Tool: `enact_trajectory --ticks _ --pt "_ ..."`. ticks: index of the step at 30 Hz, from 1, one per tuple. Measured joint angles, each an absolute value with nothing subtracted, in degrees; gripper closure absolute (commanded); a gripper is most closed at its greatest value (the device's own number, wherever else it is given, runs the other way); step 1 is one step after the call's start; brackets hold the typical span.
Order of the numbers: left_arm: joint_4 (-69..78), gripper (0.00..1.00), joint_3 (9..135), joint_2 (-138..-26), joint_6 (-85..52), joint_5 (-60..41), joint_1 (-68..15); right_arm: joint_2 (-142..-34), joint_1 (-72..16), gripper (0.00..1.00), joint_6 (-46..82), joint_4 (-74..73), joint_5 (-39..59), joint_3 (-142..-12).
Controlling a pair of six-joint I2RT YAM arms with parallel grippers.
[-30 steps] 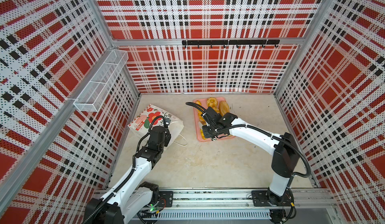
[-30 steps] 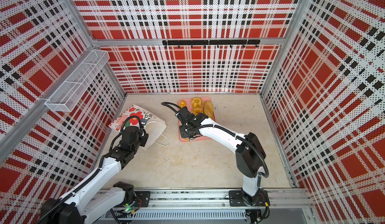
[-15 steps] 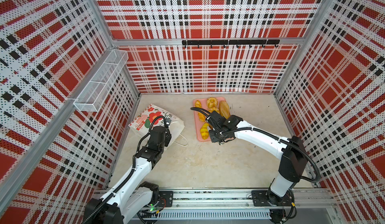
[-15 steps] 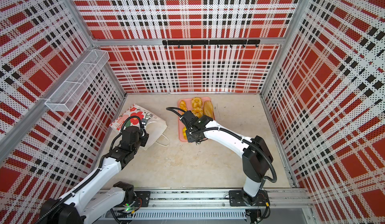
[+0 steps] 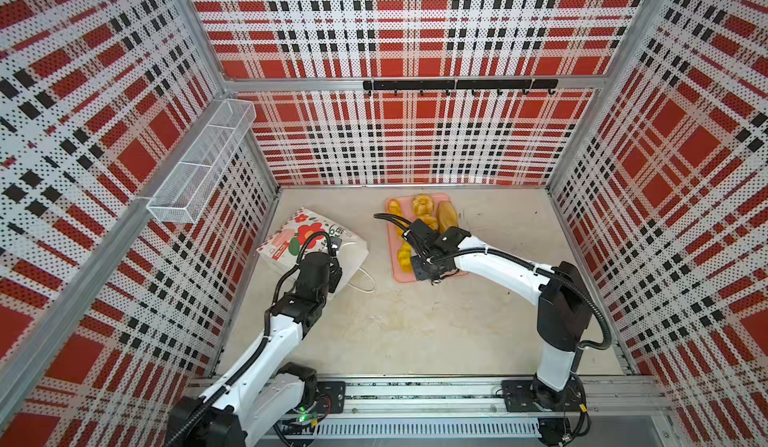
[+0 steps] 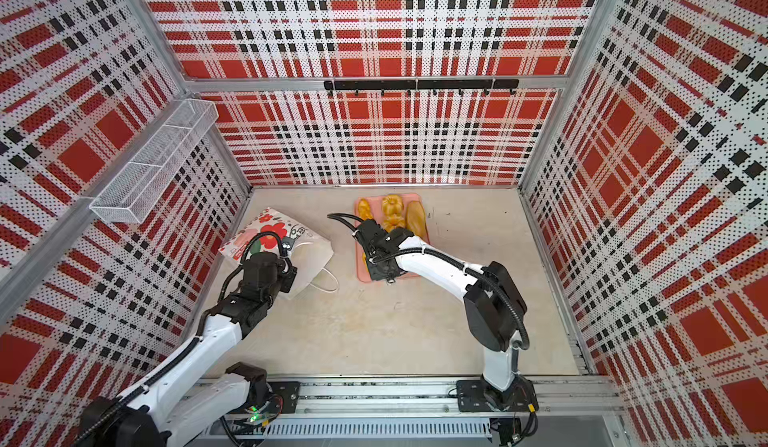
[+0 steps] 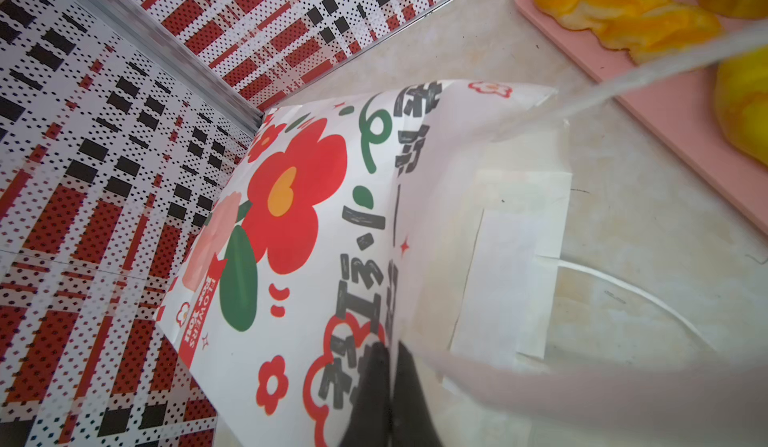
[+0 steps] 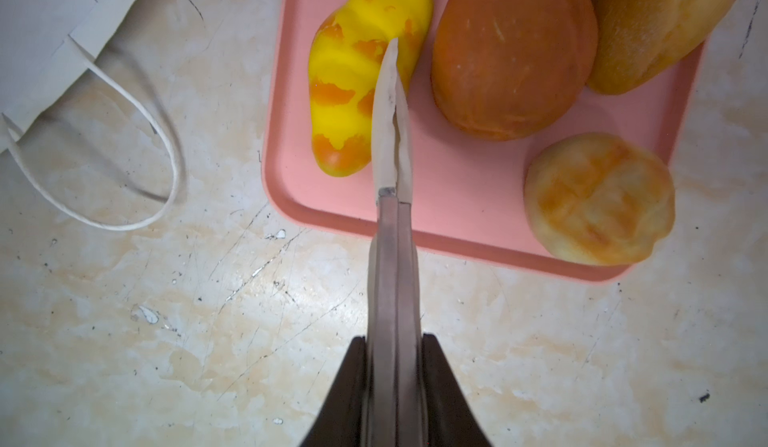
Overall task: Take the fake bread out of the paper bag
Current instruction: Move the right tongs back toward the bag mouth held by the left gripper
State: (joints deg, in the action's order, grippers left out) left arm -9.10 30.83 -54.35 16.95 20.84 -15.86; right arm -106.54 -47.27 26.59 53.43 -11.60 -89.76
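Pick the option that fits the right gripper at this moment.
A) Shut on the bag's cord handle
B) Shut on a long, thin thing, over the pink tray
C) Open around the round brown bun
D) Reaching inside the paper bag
B: in the right wrist view the right gripper shows its fingers closed on a long, thin greyish-white thing, above the pink tray by the striped yellow roll.
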Motion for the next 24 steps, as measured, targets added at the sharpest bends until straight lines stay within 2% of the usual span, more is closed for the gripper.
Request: enact_trajectory --ticks 13,24 --pt "-9.1 1.00 30.8 -54.3 17.0 20.0 -16.1 -107.5 -45.9 0.99 24.6 53.8 -10.9 -91.5" --pt "-9.2 1.00 30.8 -54.2 17.3 18.2 -18.0 -98.4 -45.9 0.95 24.9 53.6 -8.4 -86.0"
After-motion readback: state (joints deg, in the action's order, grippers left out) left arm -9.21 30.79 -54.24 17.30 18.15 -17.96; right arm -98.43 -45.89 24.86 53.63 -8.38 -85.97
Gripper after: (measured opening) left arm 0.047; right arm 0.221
